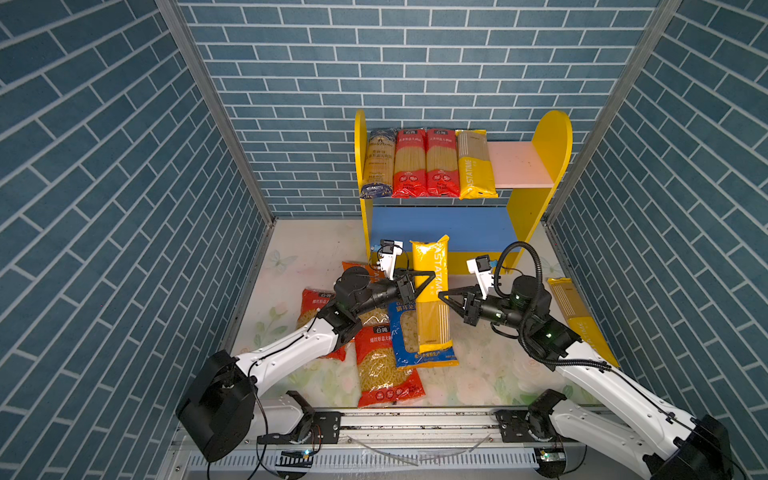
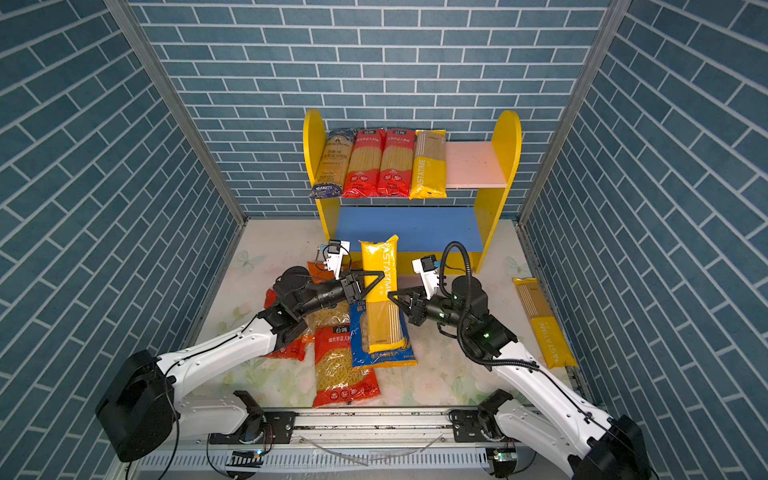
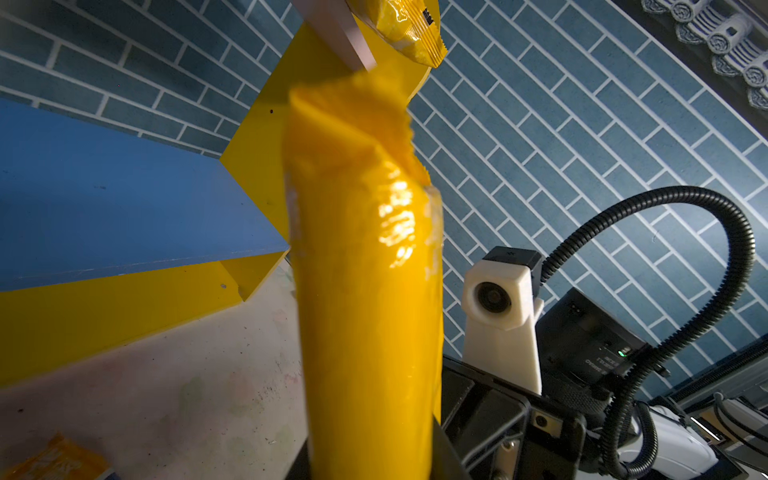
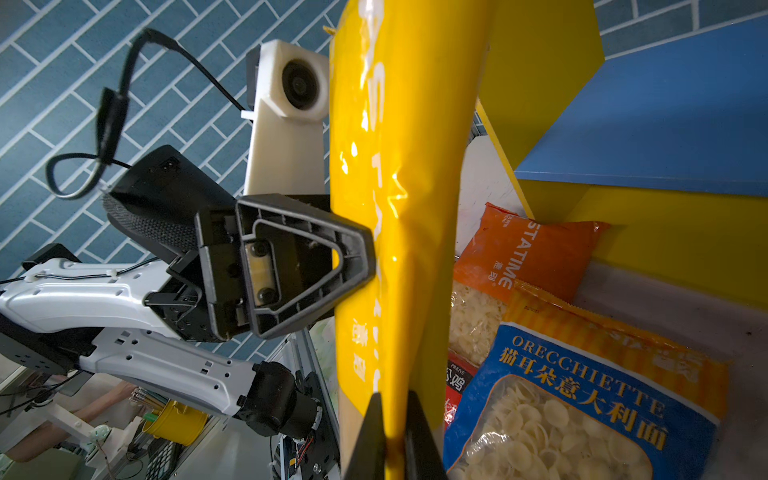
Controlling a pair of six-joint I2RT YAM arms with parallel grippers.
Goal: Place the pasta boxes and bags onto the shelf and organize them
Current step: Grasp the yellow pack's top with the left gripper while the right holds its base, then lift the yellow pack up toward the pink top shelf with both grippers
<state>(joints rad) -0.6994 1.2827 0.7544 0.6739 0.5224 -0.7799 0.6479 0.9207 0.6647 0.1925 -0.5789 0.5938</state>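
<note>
A yellow PASTATIME spaghetti pack stands upright above the table, in front of the shelf. My left gripper is shut on its upper half, a jaw against each side. From the right, my right gripper is shut on the pack's edge, lower down. The shelf's pink upper board carries a dark blue pack, two red packs and a yellow pack. The blue lower board is bare.
Lying on the table are a blue-yellow orecchiette bag, a red bag, another red bag under my left arm, and an orange bag. A yellow spaghetti pack lies by the right wall.
</note>
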